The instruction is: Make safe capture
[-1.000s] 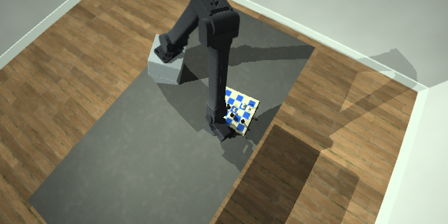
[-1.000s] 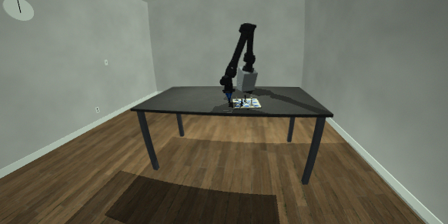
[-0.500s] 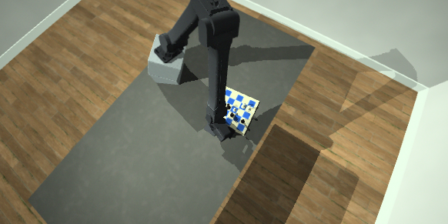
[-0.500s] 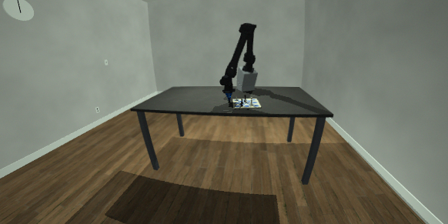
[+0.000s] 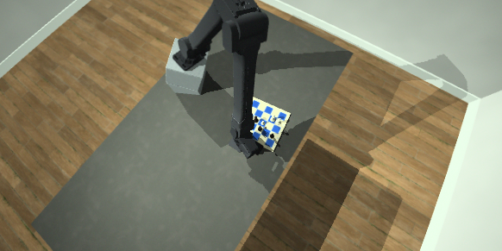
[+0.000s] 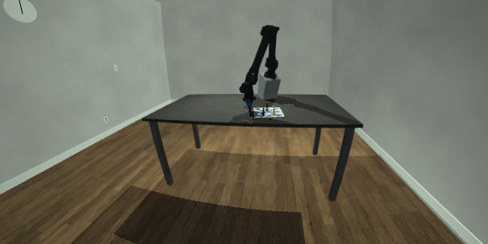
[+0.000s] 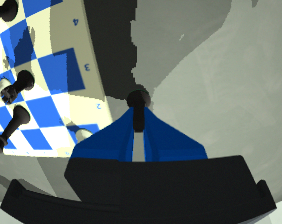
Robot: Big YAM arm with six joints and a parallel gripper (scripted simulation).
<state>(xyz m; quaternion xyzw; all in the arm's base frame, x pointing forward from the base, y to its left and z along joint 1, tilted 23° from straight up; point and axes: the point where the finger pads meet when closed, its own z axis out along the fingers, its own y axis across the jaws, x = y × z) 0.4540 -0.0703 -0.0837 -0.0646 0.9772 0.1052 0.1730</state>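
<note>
You have a long dark table (image 6: 201,111) in a grey-walled room over a wood floor (image 6: 235,179), and everything that matters sits toward one long edge of it, roughly midway along that edge. The black arm (image 5: 243,76) rises from a light grey pedestal (image 5: 181,81) near the opposite long edge, folds at its elbow and reaches down across the table to the side of the board. The blue-and-cream chessboard (image 5: 282,116) lies flat close to the near long edge in the exterior view, with the table's bare dark surface around it. From the top view you can make out several black pieces and at least one pale piece standing on it, but they are too small there to name by square. Now look at the gripper (image 7: 139,119) in the wrist view: its blue fingers are closed on a black pawn (image 7: 137,99), whose round base shows right at the fingertips. That pawn is off the board, over the grey table just beside the board's numbered edge, and you cannot tell whether its base touches the table. To the left in that same view, three black pieces (image 7: 19,84) stand upright on the board's squares.
</note>
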